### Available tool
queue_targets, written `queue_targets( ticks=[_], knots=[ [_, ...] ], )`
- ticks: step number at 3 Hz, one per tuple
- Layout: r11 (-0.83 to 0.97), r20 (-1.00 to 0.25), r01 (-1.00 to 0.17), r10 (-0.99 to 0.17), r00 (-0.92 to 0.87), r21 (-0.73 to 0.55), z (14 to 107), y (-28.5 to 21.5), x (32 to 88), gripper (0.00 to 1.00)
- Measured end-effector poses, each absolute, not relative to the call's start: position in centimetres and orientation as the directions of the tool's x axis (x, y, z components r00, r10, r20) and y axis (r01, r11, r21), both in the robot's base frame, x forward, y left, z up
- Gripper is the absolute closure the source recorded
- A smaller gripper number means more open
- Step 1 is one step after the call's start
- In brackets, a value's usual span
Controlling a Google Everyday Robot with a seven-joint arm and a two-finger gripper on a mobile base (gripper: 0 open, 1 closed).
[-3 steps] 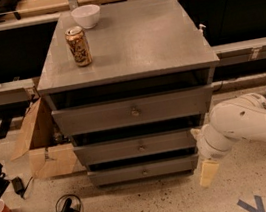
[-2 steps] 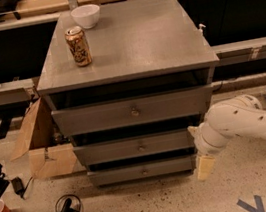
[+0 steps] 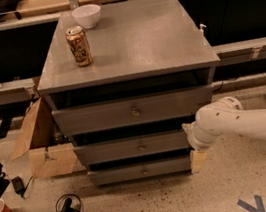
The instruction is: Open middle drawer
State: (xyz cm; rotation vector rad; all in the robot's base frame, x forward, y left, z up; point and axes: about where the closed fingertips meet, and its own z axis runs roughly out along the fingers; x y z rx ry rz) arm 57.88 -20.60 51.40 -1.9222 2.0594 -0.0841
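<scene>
— What covers the middle drawer [image 3: 135, 147]?
— The white arm [image 3: 237, 123] hides its right end, at 3 o'clock. Its interior is shut away behind the front.
— And the end effector [image 3: 198, 160]?
— Low at the cabinet's [image 3: 137, 41] 5 o'clock corner, mostly behind the wrist. The arm runs off the right edge. The can's [image 3: 79, 46] label is too small to read.
</scene>
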Motion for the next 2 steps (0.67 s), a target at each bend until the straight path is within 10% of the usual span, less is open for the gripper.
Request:
queue_targets(
  ticks=[2],
  knots=[
    [0.036,-0.075,-0.954,-0.997,-0.015,-0.299,47.52,-21.35,60.85,0.00]
  ],
)
